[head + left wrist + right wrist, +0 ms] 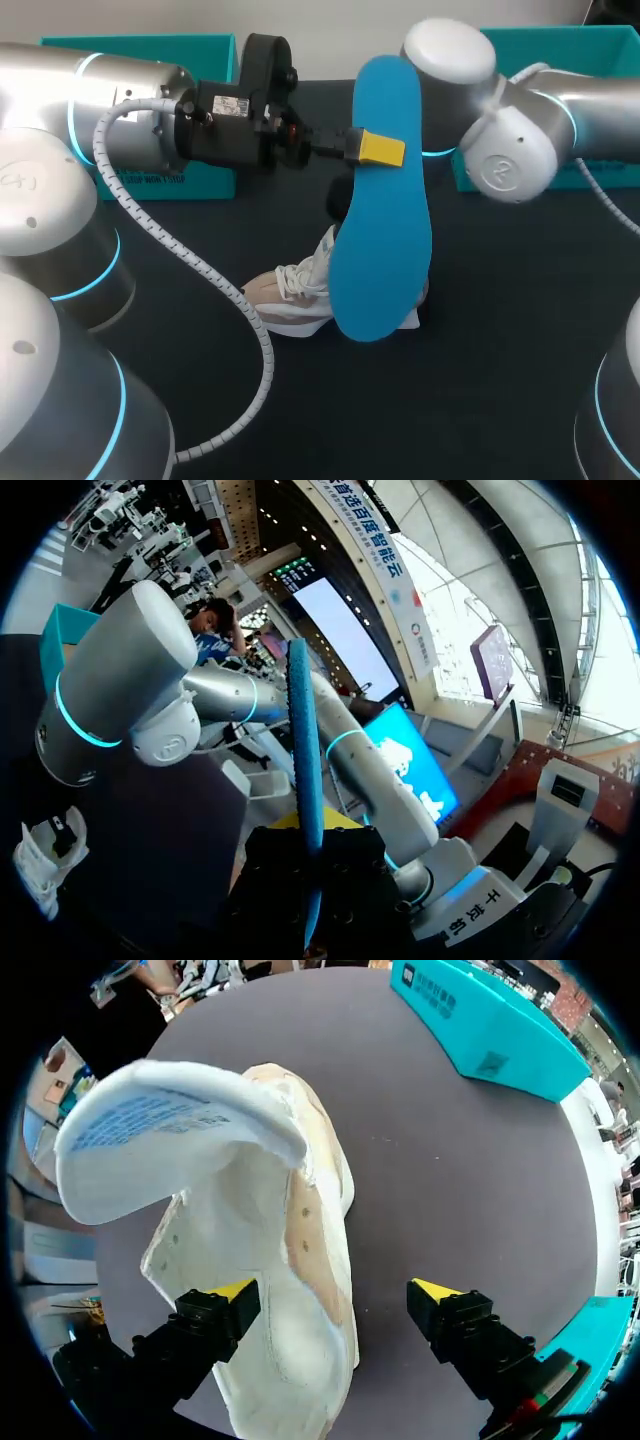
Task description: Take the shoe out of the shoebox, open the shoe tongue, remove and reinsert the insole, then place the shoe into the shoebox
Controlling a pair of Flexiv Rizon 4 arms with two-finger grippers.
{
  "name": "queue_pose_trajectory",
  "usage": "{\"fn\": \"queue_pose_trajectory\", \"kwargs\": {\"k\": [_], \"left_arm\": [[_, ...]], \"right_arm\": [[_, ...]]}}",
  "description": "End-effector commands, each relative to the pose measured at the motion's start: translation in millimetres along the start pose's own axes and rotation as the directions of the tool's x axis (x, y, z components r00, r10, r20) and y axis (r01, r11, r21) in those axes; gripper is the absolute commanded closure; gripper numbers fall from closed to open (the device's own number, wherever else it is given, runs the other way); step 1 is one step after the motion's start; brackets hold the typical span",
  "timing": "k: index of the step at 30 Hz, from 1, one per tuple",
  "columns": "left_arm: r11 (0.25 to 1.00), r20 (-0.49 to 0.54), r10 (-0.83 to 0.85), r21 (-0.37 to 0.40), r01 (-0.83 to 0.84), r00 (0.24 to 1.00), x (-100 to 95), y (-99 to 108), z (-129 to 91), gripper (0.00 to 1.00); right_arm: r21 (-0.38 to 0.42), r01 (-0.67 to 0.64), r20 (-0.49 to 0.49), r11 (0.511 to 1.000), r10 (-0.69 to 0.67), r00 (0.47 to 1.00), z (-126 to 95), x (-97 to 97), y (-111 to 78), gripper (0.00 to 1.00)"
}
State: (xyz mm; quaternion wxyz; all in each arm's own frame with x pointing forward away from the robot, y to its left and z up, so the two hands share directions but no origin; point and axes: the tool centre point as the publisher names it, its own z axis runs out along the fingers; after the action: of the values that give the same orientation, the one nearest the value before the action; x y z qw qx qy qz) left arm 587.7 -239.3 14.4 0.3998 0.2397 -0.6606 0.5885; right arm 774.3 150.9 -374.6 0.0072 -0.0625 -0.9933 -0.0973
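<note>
Before starting reinsertion, log state.

Centre of head view: blue insole [385, 215], held upright clear of the table [500, 400], pinched near its upper end by left gripper [378, 148], clamped on both faces; one yellow tip showing on the near face. Left wrist view: same insole edge-on, running straight out ahead of the gripper.

Lower centre, just under the insole: shoe [295, 290], white and tan, resting on the table, outside the teal shoebox [140, 60] at upper left; second teal piece [545, 50] at upper right.

Right wrist view: right gripper [335, 1305] spread open astride one side wall of the shoe, one finger [215, 1310] over its open mouth (contact unclear), the other apart over bare table; tongue [170, 1120] folded up and back, mouth exposed.

Judged: insole out, reinsertion pending. For a clean insert:
- Pin the shoe with the right gripper first.
- Keep the tongue back.
- Bring the insole's lower end over the mouth and tilt along the shoe's length.
- Feed the front end in and slide; never press straight down.
- Let go only once seated flat.

Watch for swing at the free end and skidding of a light shoe.
</note>
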Motion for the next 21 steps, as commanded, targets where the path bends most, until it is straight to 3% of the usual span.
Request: {"fn": "queue_pose_trajectory", "kwargs": {"k": [1, 3, 4, 5, 15, 21], "left_arm": [[1.000, 0.001, 0.000, 0.002, 0.000, 1.000, -0.7, 2, 1, 1.00], [1.000, 0.001, 0.000, 0.002, 0.000, 1.000, -0.7, 2, 1, 1.00], [1.000, 0.001, 0.000, 0.002, 0.000, 1.000, -0.7, 2, 1, 1.00], [1.000, 0.001, 0.000, 0.002, 0.000, 1.000, -0.7, 2, 1, 1.00], [1.000, 0.001, 0.000, 0.002, 0.000, 1.000, -0.7, 2, 1, 1.00], [1.000, 0.001, 0.000, 0.002, 0.000, 1.000, -0.7, 2, 1, 1.00]], "right_arm": [[0.004, -0.003, -0.016, 1.000, 0.003, 1.000, 20, -5.7, 3.3, 0.45], [0.007, -0.010, -0.021, 1.000, 0.010, 1.000, 22, -5.0, 1.7, 0.71], [0.007, -0.012, -0.023, 1.000, 0.012, 1.000, 23, -4.3, 0.9, 0.95], [0.009, -0.017, -0.025, 1.000, 0.017, 1.000, 23, -3.4, 0.3, 1.00], [0.021, -0.050, -0.031, 0.999, 0.050, 0.998, 15, 3.0, -2.1, 1.00], [0.015, -0.155, -0.063, 0.988, 0.156, 0.986, 3, 5.3, -11.4, 1.00]]}}
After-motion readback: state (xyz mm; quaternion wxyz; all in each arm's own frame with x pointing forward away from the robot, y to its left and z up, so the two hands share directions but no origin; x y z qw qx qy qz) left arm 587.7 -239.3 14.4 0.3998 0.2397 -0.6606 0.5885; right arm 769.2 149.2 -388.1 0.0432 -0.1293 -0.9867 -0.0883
